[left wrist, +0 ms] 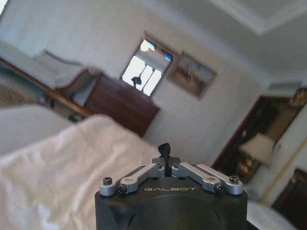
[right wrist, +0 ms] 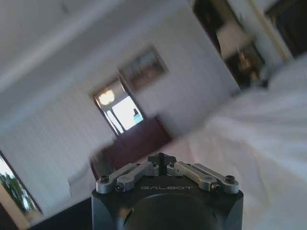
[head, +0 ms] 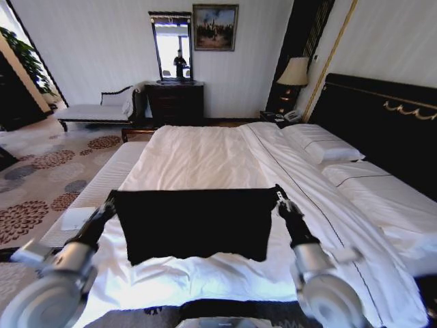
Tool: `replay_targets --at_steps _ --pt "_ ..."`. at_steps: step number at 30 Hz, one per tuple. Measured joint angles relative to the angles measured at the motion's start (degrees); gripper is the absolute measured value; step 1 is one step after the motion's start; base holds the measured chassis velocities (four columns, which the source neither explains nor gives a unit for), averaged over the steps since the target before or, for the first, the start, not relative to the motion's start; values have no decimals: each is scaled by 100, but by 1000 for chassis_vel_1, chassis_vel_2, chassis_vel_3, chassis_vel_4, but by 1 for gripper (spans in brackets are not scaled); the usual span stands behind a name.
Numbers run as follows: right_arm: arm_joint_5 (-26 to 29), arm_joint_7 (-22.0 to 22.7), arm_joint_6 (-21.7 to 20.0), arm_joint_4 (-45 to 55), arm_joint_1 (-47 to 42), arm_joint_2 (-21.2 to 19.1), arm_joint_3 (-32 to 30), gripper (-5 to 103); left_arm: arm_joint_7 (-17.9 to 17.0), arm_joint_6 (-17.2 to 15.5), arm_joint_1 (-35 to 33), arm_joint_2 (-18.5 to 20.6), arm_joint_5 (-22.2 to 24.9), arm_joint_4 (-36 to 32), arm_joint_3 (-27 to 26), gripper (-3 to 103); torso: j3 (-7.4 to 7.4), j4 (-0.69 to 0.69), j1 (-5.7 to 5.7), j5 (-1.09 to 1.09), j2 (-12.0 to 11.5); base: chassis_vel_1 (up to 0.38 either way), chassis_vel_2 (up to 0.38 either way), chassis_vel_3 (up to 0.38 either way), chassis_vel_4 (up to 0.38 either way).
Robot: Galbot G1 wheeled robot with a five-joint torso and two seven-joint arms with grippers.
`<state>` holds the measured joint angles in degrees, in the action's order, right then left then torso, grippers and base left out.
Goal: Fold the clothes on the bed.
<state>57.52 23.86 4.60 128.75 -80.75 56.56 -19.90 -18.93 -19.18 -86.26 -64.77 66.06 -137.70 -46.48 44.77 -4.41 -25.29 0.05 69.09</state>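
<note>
The clothes, a black T-shirt [head: 194, 224], hang stretched between my two grippers over the near end of the bed [head: 205, 157]. The shirt's top edge is taut and its lower edge hangs free above the white sheet. My left gripper [head: 109, 199] is shut on the shirt's upper left corner. My right gripper [head: 278, 195] is shut on the upper right corner. In the left wrist view the left gripper [left wrist: 164, 154] pinches a small tuft of black cloth. In the right wrist view the right gripper [right wrist: 161, 159] does the same.
White pillows [head: 321, 145] lie against the dark headboard [head: 382, 123] on the right. A padded bench [head: 102, 184] with a small white towel [head: 76, 217] runs along the bed's left side. A chaise [head: 102, 109], a dresser [head: 175, 102] and a lamp [head: 294, 72] stand by the far wall.
</note>
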Motion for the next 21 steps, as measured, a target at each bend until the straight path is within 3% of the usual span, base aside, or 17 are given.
replay_targets --at_steps 3,4,8,9,12,17,21 --pt "403 -120 -48 -1593 1219 11 919 2 74 21 1106 -5 -453 1905 1040 1 1 -1 0 -7 -1 0 0 0 0" --pt "403 -120 -48 -1593 1219 11 919 2 74 21 1106 -5 -453 1905 1040 1 1 -1 0 -7 -1 0 0 0 0" --pt "508 -742 226 -3749 2696 514 1833 2 520 387 2510 -257 -929 4313 1859 1 3 0 -3 -12 -2 0 0 0 0" --pt "508 -742 226 -3749 2696 514 1833 2 520 387 2510 -257 -929 4313 1859 1 3 0 -3 -12 -2 0 0 0 0" --pt "506 -1380 432 -5231 3592 1100 2202 2 1088 676 3301 -416 -1026 5643 2137 1 2 0 -4 -5 -3 0 0 0 0" --pt "493 -1882 585 -6228 4078 1443 2253 2 1590 848 3694 -411 -969 6562 2190 1 0 0 -2 -6 -2 0 0 0 0" --pt "512 -2059 636 -6411 4090 1489 2153 2 1794 908 3693 -371 -871 6718 2124 1 0 0 -1 -6 -2 0 0 0 0"
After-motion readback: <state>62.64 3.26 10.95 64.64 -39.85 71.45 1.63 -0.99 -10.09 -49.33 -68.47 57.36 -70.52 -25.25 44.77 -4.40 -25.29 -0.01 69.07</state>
